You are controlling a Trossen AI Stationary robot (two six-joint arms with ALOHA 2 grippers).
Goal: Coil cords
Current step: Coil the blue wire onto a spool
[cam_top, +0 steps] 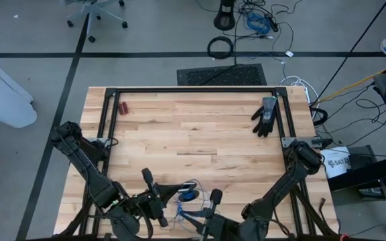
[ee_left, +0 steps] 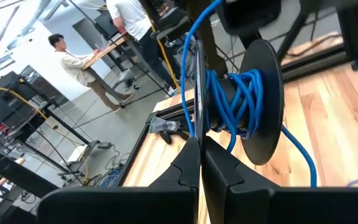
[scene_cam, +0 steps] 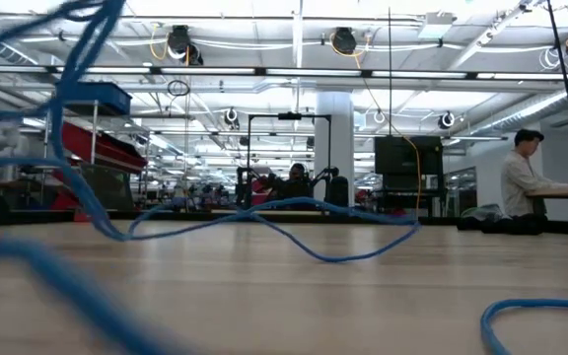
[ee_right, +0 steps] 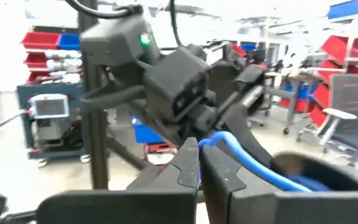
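Note:
The cord is a thin blue cable, partly wound on the hub [ee_left: 238, 99] of a black spool [ee_left: 265, 102] that is held up near the table's near edge. The cord's loose length [scene_cam: 294, 232] trails in slack loops on the wooden table [cam_top: 200, 127]. My left gripper [ee_left: 201, 155] is shut on the spool. My right gripper [ee_right: 199, 152] is close beside it, toward the table's right, shut on the cord [ee_right: 247, 158]. From above both grippers [cam_top: 166, 199] [cam_top: 196, 217] meet around the blue bundle [cam_top: 187, 195]. My left gripper pinches the spool's nearer thin flange [ee_left: 197, 118] between its two fingers, at the rim. The fingers come in roughly level. The spool is lifted clear of the table with its axis lying about level, and cord hangs slack below it. My right gripper pinches a single strand of the blue cord [ee_right: 211, 140] between its two fingertips, pointing roughly level toward the left arm's gripper. From the fingertips the strand runs off toward the spool [ee_right: 309, 171].
A black glove [cam_top: 265, 115] lies at the table's far right and small red-handled pliers [cam_top: 122, 107] at its far left. A black frame [cam_top: 193, 90] runs along the far edge and sides. People are at desks beyond the table [scene_cam: 523, 177].

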